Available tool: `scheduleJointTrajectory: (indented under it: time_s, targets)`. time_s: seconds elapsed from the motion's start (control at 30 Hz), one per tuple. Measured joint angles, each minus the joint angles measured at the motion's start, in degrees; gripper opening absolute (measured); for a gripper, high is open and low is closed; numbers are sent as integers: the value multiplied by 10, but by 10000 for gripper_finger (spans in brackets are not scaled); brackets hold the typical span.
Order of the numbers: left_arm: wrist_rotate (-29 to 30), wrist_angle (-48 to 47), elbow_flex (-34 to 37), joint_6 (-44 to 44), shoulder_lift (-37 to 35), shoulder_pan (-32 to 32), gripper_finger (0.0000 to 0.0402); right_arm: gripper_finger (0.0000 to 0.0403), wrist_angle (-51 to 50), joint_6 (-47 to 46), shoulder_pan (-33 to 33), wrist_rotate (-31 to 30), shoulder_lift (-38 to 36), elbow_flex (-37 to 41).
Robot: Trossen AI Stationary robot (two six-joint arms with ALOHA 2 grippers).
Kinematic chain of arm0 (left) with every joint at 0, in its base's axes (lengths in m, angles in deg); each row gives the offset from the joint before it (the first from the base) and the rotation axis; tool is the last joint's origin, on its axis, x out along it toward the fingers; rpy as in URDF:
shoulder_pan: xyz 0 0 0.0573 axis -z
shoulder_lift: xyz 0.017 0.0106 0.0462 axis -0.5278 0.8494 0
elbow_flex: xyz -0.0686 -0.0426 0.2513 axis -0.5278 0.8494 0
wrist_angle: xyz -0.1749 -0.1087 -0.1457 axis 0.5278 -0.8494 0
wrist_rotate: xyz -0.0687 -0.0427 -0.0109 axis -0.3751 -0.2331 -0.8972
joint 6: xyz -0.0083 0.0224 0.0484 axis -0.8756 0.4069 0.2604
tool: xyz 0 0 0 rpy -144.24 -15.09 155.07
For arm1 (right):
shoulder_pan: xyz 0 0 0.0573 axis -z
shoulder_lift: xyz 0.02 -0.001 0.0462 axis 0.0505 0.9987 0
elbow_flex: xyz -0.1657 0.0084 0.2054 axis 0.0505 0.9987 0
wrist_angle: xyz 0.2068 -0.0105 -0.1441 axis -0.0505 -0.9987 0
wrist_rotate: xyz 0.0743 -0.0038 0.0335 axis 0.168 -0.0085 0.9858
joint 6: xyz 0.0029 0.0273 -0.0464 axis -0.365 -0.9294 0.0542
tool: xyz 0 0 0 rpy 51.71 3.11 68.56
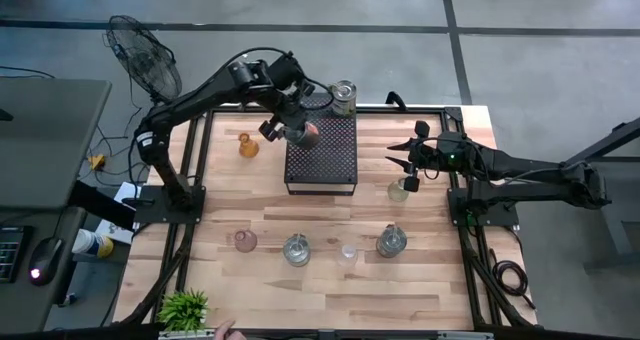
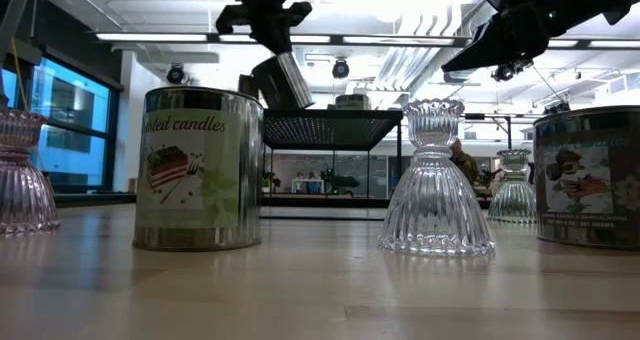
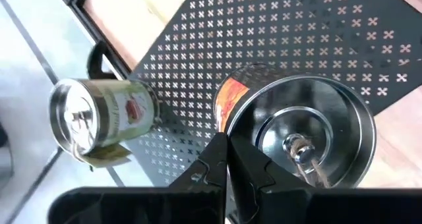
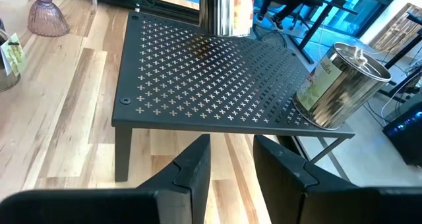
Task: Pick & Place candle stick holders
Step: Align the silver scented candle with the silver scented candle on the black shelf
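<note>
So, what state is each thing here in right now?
left gripper: jaws shut on the rim of the orange-label tin.
orange-label tin: lifted and tilted above the black tray.
second tin: standing at a corner of the black tray.
right gripper: jaws open, empty.
clear glass holder: upright on the table.

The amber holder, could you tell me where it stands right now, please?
In the high view the amber holder stands on the bare wooden table, just left of the black perforated tray, under the left arm and apart from the row of holders along the near edge.
</note>
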Motion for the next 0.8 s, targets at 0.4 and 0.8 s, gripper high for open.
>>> scheduleJointTrajectory:
  time_s: [0.4, 0.8]
  targets:
    - [4, 7, -1, 2, 26, 0, 0, 108, 4, -3, 0, 0, 0, 0]
    - [-9, 33, 0, -2, 41, 0, 0, 108, 4, -3, 0, 0, 0, 0]
